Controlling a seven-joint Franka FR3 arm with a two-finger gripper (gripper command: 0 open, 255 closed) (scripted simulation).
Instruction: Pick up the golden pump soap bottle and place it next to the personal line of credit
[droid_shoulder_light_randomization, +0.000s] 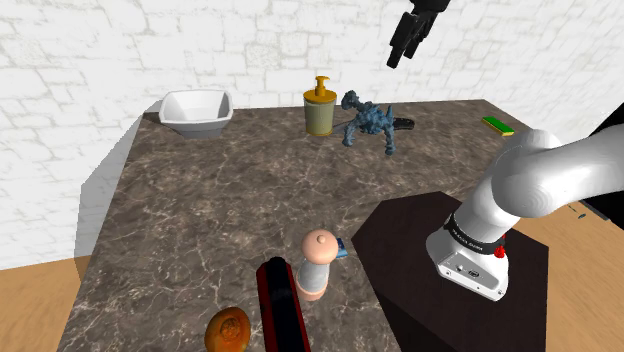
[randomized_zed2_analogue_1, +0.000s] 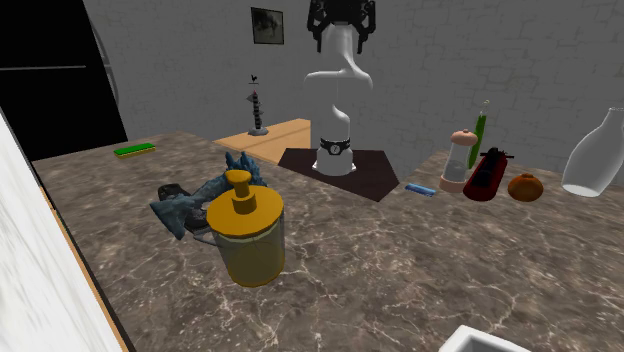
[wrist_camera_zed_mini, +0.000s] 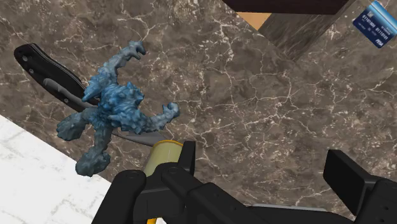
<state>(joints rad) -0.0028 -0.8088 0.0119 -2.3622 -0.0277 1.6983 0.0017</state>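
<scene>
At the lower middle of the shoulder view, a blue card (droid_shoulder_light_randomization: 340, 248) is lying just beside a shaker (droid_shoulder_light_randomization: 317, 262) near the table's (droid_shoulder_light_randomization: 200, 230) front edge. Toward the far edge, in the upper middle of the frame, the golden bottle (droid_shoulder_light_randomization: 320, 108) is standing upright, with a blue figurine (droid_shoulder_light_randomization: 368, 120) just to its right. High above them, at the top of the frame, the gripper (droid_shoulder_light_randomization: 408, 40) is hanging released, its fingers apart and grasping nothing.

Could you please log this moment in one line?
gripper: open, raised, empty | golden soap bottle: upright, ungrasped, beside blue figurine | blue card: near stand
</scene>
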